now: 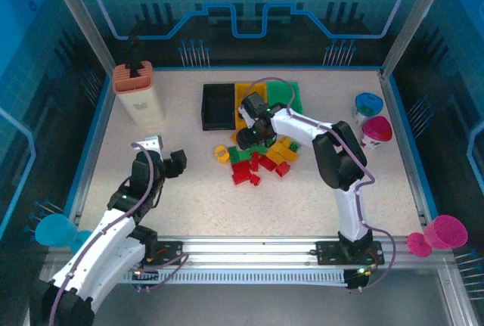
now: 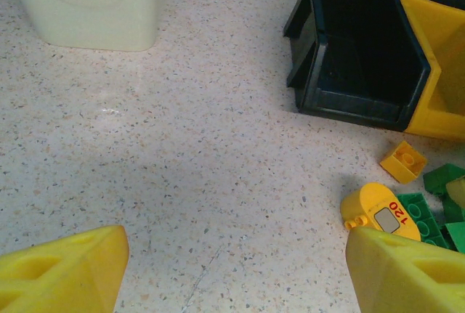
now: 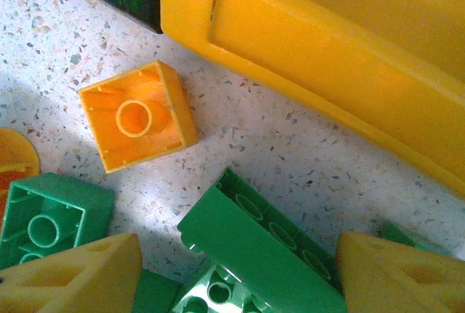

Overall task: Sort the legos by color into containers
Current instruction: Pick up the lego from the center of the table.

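Observation:
The legos [image 1: 261,161] lie in a red, yellow and green pile in front of the containers: a black bin [image 1: 218,107], a yellow bin [image 1: 246,97] and a green bin [image 1: 292,96]. My right gripper [image 1: 253,138] hangs over the pile's far edge by the yellow bin [image 3: 327,44]. It is open [image 3: 240,269], its fingers on either side of a long green brick [image 3: 261,248] lying tilted on other green bricks. An upturned yellow brick [image 3: 138,117] lies beyond. My left gripper [image 1: 175,163] is open [image 2: 236,255] over bare table, left of a rounded yellow piece [image 2: 378,211].
A tall beige box with a salmon top [image 1: 138,91] stands at the back left. A blue cup [image 1: 368,104] and a pink cup [image 1: 376,129] sit at the right. The black bin [image 2: 363,51] lies ahead and to the right of the left gripper.

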Motion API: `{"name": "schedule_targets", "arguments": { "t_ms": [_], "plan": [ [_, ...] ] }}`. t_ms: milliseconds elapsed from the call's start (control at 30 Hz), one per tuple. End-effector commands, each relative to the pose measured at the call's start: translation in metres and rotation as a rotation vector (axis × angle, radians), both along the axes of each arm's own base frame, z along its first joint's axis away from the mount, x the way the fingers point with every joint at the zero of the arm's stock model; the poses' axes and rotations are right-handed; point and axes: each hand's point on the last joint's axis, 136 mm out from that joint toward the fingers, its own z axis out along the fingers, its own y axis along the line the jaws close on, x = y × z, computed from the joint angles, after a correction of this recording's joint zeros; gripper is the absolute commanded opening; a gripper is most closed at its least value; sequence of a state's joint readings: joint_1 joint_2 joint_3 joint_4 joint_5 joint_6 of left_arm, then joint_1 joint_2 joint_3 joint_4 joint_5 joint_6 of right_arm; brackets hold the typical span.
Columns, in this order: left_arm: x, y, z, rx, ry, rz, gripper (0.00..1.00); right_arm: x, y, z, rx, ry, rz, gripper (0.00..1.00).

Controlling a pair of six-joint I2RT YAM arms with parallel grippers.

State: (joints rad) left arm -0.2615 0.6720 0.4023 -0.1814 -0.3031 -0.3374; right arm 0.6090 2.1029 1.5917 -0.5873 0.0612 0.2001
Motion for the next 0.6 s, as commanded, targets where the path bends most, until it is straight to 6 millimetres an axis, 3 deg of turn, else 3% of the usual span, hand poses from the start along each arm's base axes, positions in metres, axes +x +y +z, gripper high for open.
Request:
{"name": "schedule_targets", "arguments": {
  "t_ms": [0, 200, 333, 567],
  "plan": [
    [-0.003, 0.003, -0.004, 0.030, 0.003, 0.002, 0.79, -0.003, 0.001, -0.010, -0.061, 0.009, 0.038, 0.70],
    [-0.003, 0.003, -0.004, 0.029, 0.004, 0.004, 0.79, 0.002, -0.004, -0.016, -0.128, -0.001, 0.068, 0.61],
    [-0.003, 0.003, -0.004, 0.028, 0.003, 0.003, 0.80, 0.003, -0.006, -0.016, -0.141, -0.003, 0.069, 0.46],
    [-0.003, 0.003, -0.004, 0.028, 0.003, 0.003, 0.79, 0.000, -0.002, 0.012, -0.103, -0.063, 0.080, 0.23]
  ]
}}
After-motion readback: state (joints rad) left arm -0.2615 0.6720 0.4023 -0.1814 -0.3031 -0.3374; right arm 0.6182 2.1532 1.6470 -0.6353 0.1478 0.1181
